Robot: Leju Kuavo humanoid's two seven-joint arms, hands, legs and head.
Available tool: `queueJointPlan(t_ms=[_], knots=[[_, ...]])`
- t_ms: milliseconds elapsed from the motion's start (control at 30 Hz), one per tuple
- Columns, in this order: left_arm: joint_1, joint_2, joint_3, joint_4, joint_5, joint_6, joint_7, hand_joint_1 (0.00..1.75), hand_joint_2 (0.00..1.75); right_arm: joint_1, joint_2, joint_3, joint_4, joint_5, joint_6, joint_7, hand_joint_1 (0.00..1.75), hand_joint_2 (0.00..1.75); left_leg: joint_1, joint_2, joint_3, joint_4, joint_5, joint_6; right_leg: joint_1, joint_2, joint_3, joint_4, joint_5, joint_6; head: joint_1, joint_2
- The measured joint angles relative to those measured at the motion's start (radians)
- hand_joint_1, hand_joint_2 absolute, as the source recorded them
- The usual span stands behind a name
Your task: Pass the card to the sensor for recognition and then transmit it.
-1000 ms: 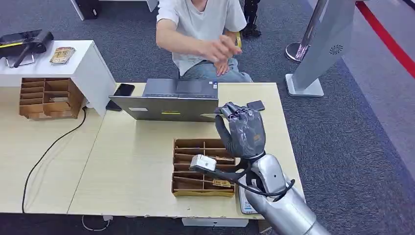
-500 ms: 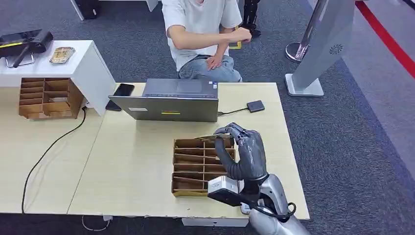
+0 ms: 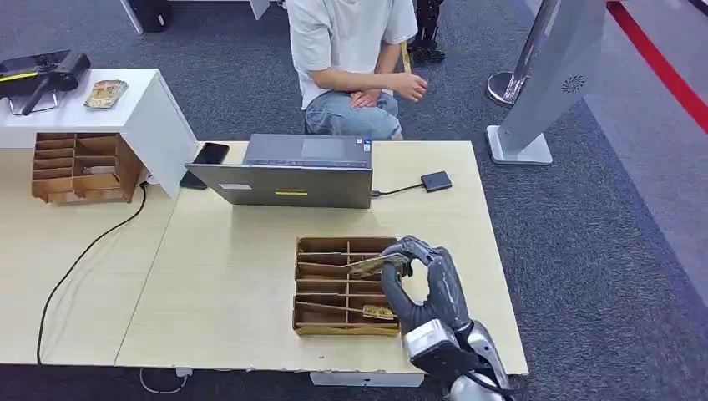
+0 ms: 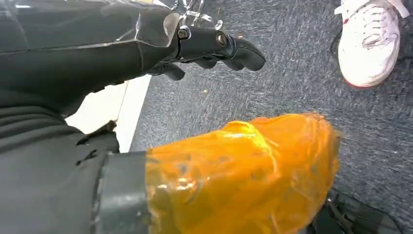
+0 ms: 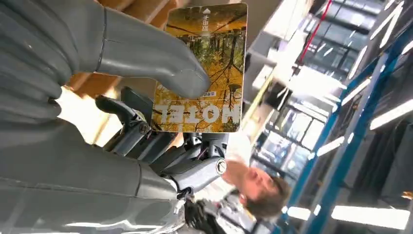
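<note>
The card (image 3: 377,265), a hotel key card printed with yellow autumn trees, sits right there in the right hand (image 3: 422,282), low and right of centre in the head view, held over the right side of the brown cardboard organizer (image 3: 317,284). Look at the right wrist view: the thick grey thumb (image 5: 146,58) presses on the card's face (image 5: 202,63) and the darker fingers (image 5: 160,146) back it from behind, so the word HOTEL reads upside down along its lower edge. That's a firm pinch, card flat between thumb and fingers.

The organizer lies on the pale wooden table (image 3: 225,276), and another card (image 3: 377,312) rests in its lowest row, near the right-hand end. Up at the middle of the frame a grey laptop (image 3: 288,171) stands with its lid open, and a thin cable runs from it to the small dark card sensor (image 3: 436,181) on the table just to its right, well apart from the hand. A black phone (image 3: 210,154) lies by the laptop's left corner.

Behind the table, at the top centre, a person (image 3: 355,58) in a white T-shirt and jeans sits with hands near the lap.

Over to the left wrist view: the left hand (image 4: 209,48) hangs above grey carpet, dark fingers extended, nothing in them. A white sneaker (image 4: 370,41) shows in the upper right corner.
</note>
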Motion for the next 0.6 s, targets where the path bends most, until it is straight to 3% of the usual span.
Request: queueJointPlan(t_ms=[333,600], knots=[[0.0,0.0,0.008,0.0,-0.004,-0.003,-0.004,0.0,0.0,0.062,-0.018,-0.041,-0.043,-0.038,0.035,-0.019,1.75,1.75,0.0,0.0,0.0,0.0,0.0,0.0,0.0,0.0,0.0,0.0,0.0,0.0,0.0,0.0],[0.0,0.0,0.016,0.0,-0.004,-0.002,-0.009,0.0,0.0,0.166,-0.019,-0.099,-0.054,-0.203,0.18,-0.051,1.75,1.75,0.0,0.0,0.0,0.0,0.0,0.0,0.0,0.0,0.0,0.0,-0.001,0.0,0.0,0.0]])
